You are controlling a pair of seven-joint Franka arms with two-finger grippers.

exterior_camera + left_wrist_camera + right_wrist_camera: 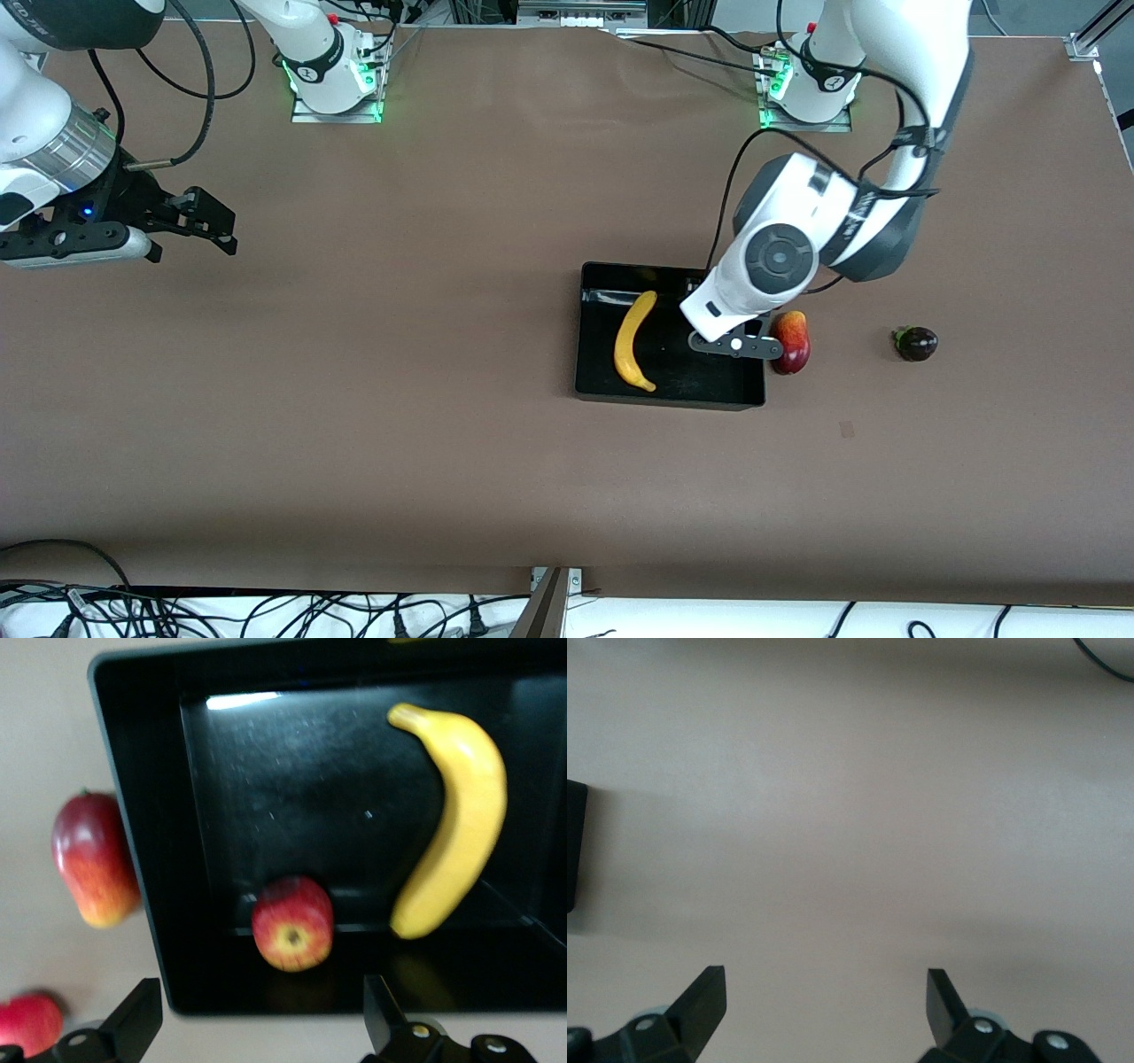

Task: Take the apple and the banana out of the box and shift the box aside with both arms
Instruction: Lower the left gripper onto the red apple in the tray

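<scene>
Inside the black box (671,381) the banana (634,341) lies along the floor toward the right arm's end of the surface (354,425), and the left wrist view shows a small red apple with a yellow patch (293,922) resting against the box's wall on the robot's side. Just outside the wall toward the left arm's end, on the surface, lies a red-and-yellow mango-like fruit (791,341), apart from the box, and well past it toward the left arm's end sits a small dark purple fruit (916,343). Over the box's apple corner hangs the left gripper (740,344), fingers (133,1020) spread, holding nothing. Meanwhile the right gripper (199,217) waits above bare surface at its own end, fingers (702,1003) likewise spread and empty
</scene>
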